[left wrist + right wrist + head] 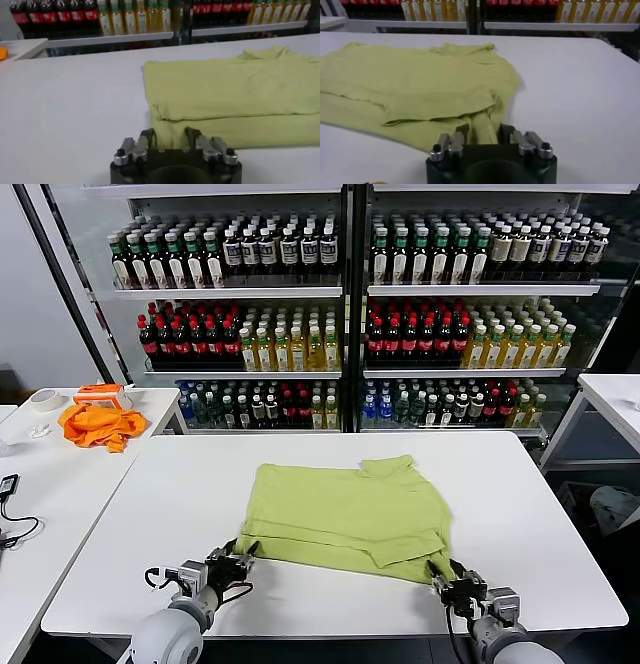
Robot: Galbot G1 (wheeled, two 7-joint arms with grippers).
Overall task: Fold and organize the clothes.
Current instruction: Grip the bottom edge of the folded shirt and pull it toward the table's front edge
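Note:
A light yellow-green T-shirt [345, 514] lies partly folded on the white table [520, 514], its near hem facing me. My left gripper [236, 561] is at the shirt's near left corner. In the left wrist view its fingers [148, 136] stand apart, with the hem [170, 135] lying between them. My right gripper [452, 582] is at the near right corner. In the right wrist view its fingers [462, 133] stand apart around a bunched ridge of the hem [482, 127]. No printed graphic shows.
A bright orange cloth [98, 425] and a tape roll [43, 399] lie on the side table to the left. Drink shelves [340, 294] stand behind the table. Another table's corner [612, 399] shows at the right.

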